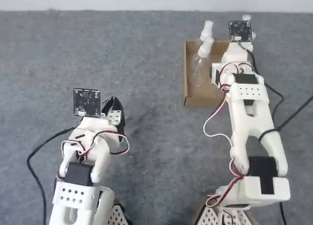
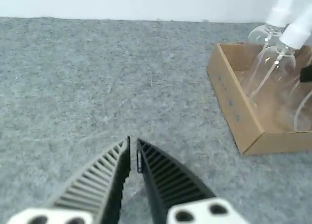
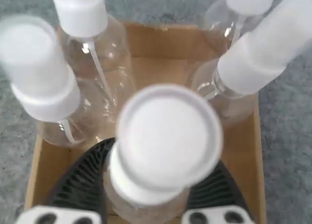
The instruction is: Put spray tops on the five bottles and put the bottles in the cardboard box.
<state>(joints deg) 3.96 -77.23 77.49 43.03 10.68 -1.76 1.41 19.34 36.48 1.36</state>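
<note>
Gripping the held bottle point(image 3: 141, 207), the right gripper point(image 3: 151, 177) has one black finger on each side of the clear body, just under the white spray top point(image 3: 168, 131). The bottle sits upright inside the cardboard box point(image 3: 243, 151), at the box's near end to the arm. The four other bottles point(image 3: 105, 58) stand in the box around it, all capped, some leaning. The left gripper point(image 2: 133, 153) is closed on nothing, jaws nearly touching, over the grey mat point(image 2: 97, 78) well apart from the box.

Handling judgement: the bottles look like thin, empty clear plastic, so light, tippy and slick-walled. A hard squeeze may dent them. The best hold is on the body just below the top, where the neck is stiffer. The dip tube and nozzle look flimsy, so don't pinch there. The neighbours stand close, and any sideways pull at release could knock them over.
</note>
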